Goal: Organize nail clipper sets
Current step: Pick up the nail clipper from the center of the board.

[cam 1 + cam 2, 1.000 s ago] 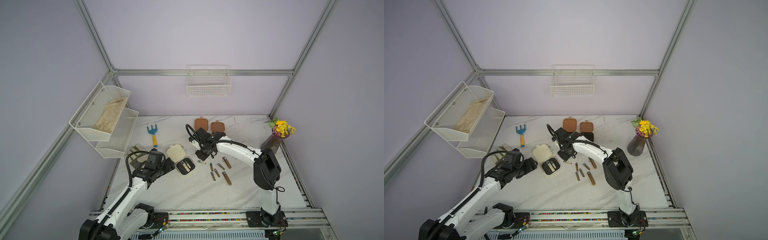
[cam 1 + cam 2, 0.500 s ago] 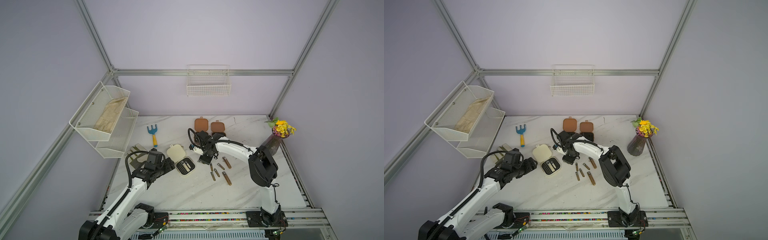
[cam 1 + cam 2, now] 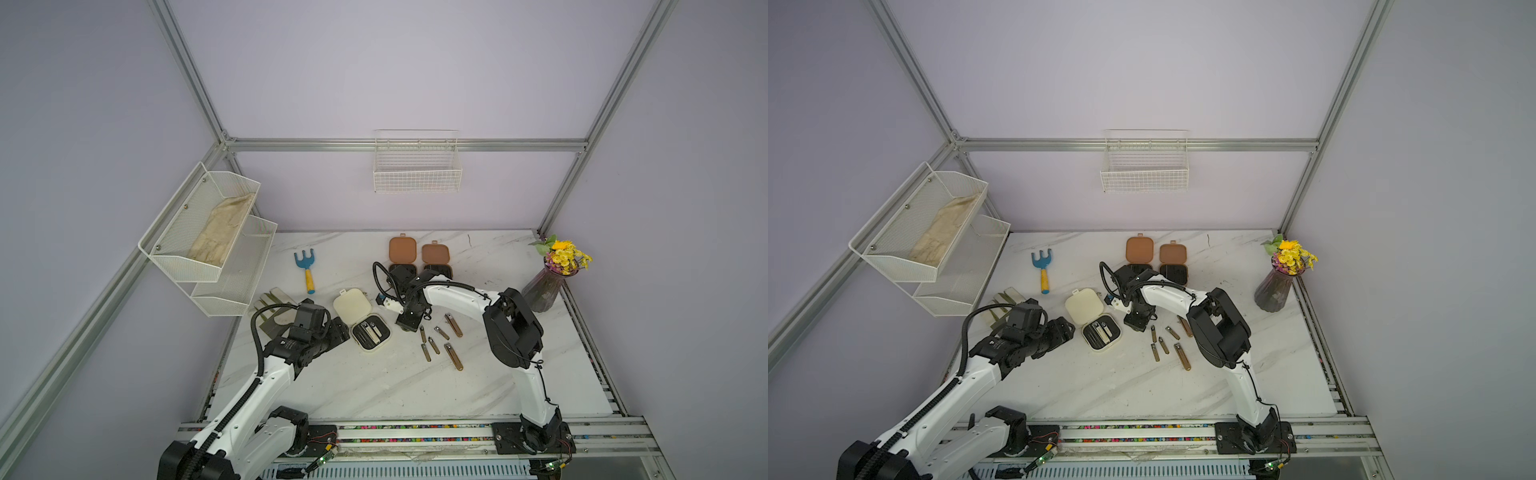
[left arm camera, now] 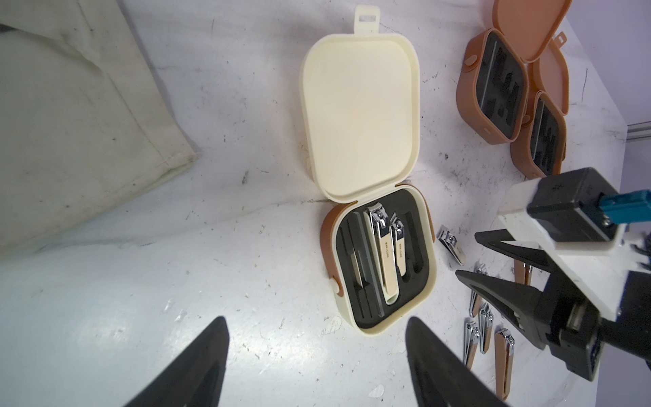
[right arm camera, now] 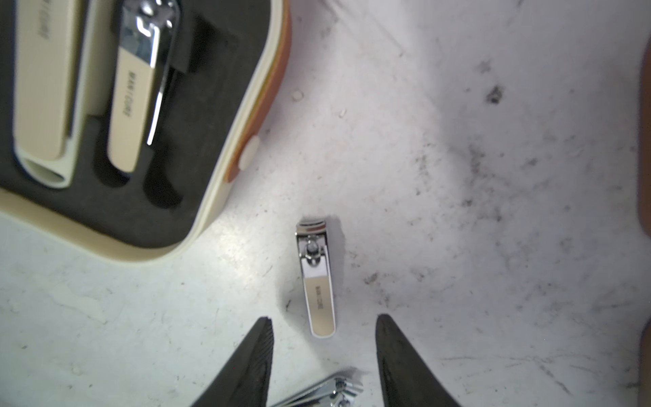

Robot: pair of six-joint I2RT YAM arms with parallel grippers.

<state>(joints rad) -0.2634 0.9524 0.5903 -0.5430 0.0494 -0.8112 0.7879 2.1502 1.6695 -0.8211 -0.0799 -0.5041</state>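
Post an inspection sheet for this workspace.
Surface: white marble-look tabletop, scuffed.
Job's things: cream hinged plastic case open, two cream-handled clippers seated; two brown hinged plastic cases open, foam looks empty; six bronze-and-silver metal clippers and one small cream-and-silver clipper loose.
Clutter: blue-and-yellow toy rake; off-white cloth; purple glass vase of flowers.
Grippers: left gripper open, empty; right gripper open, aimed at the small clipper.
Cables: black cable loops at both wrists, no snag seen.
Surroundings: white wire wall basket; white mesh two-tier shelf.
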